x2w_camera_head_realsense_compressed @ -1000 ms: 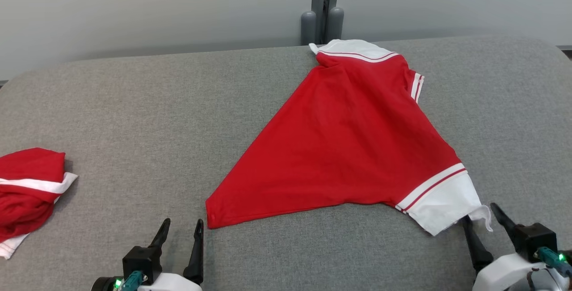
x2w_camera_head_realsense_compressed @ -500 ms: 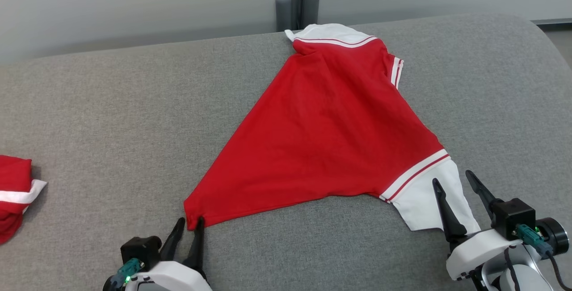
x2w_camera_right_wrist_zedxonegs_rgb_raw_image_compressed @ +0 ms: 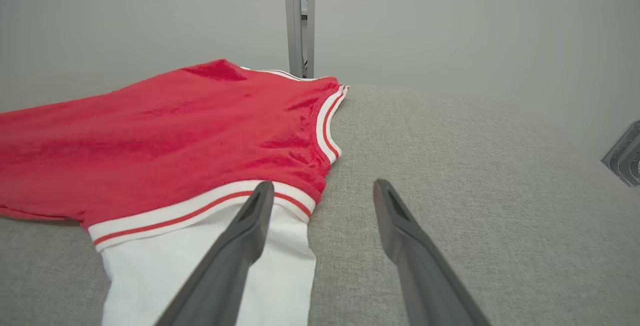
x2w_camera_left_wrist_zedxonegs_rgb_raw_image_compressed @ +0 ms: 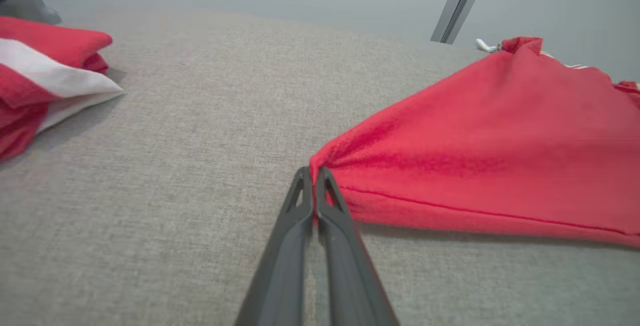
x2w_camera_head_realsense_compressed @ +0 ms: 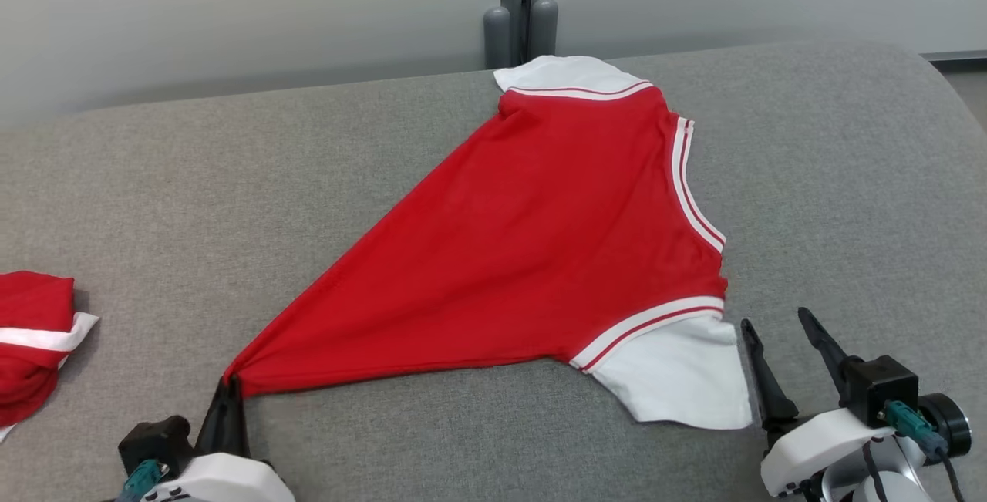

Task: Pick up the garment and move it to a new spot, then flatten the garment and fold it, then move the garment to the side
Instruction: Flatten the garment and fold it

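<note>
The red shirt lies spread on the grey padded surface, drawn to a point at its near left corner. There the left gripper pinches the cloth, its fingers pressed together. The right gripper stands spread just beside the white sleeve, holding nothing. This looks like the flattening step. Next, I'd say, the right one must close on that sleeve and draw it outward.

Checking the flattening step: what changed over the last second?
The left gripper closed on the near corner of the red garment and drew it toward the robot's left, stretching the cloth. The right gripper opened fully; the white sleeve lies flat, ungripped. The second garment at the left stayed put.
</note>
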Controlling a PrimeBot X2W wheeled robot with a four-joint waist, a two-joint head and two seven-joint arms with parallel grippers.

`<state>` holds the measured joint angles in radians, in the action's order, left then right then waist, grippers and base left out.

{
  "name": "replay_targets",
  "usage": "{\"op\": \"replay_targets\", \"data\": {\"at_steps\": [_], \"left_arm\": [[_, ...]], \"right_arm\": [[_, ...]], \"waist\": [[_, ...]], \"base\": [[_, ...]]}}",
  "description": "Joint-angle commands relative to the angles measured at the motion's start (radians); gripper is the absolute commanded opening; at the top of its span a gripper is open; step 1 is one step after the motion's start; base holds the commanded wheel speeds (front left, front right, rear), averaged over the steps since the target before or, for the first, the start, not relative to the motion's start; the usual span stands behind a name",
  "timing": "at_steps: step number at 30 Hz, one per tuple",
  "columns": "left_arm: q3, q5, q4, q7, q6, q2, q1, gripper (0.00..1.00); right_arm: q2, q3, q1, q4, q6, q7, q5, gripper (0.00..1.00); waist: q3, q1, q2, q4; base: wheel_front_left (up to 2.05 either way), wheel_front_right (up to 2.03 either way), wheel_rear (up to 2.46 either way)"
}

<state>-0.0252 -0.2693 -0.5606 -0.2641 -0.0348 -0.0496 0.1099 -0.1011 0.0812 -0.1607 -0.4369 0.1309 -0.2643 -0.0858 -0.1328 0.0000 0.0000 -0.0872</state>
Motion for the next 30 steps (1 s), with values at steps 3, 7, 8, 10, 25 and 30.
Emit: {"op": "replay_targets", "data": {"at_steps": [3,7,8,10,25,30], "left_arm": [[-0.055,0.031,0.015,0.0,-0.011,-0.007,-0.025,0.0],[-0.084,0.082,0.016,0.0,0.001,-0.006,-0.052,0.07],[-0.089,0.09,0.019,0.0,0.004,-0.007,-0.055,0.64],[-0.095,0.11,0.037,0.0,0.001,-0.006,-0.065,1.0],[-0.017,0.156,0.11,0.0,-0.01,-0.004,-0.144,1.0],[-0.007,0.153,0.119,0.0,-0.016,-0.003,-0.151,1.0]], "right_arm": [[0.007,0.002,0.016,-0.007,0.0,0.0,0.002,1.0],[0.021,0.012,0.03,-0.014,0.0,0.0,0.005,1.0],[0.023,0.013,0.033,-0.014,0.0,0.0,0.005,1.0],[0.029,0.016,0.043,-0.011,0.0,0.0,0.003,1.0],[0.047,0.038,0.119,-0.003,0.0,0.0,0.005,1.0],[0.047,0.037,0.126,0.001,0.0,0.0,0.009,1.0]], "waist": [[0.024,0.0,0.0,0.013],[0.047,0.0,0.0,0.02],[0.053,0.0,0.0,0.022],[0.065,0.0,0.0,0.026],[0.114,0.0,0.0,0.04],[0.111,0.0,0.0,0.044]], "base": [[0.0,0.0,0.0],[0.0,0.0,0.0],[0.0,0.0,0.0],[0.0,0.0,0.0],[0.0,0.0,0.0],[0.0,0.0,0.0]]}}
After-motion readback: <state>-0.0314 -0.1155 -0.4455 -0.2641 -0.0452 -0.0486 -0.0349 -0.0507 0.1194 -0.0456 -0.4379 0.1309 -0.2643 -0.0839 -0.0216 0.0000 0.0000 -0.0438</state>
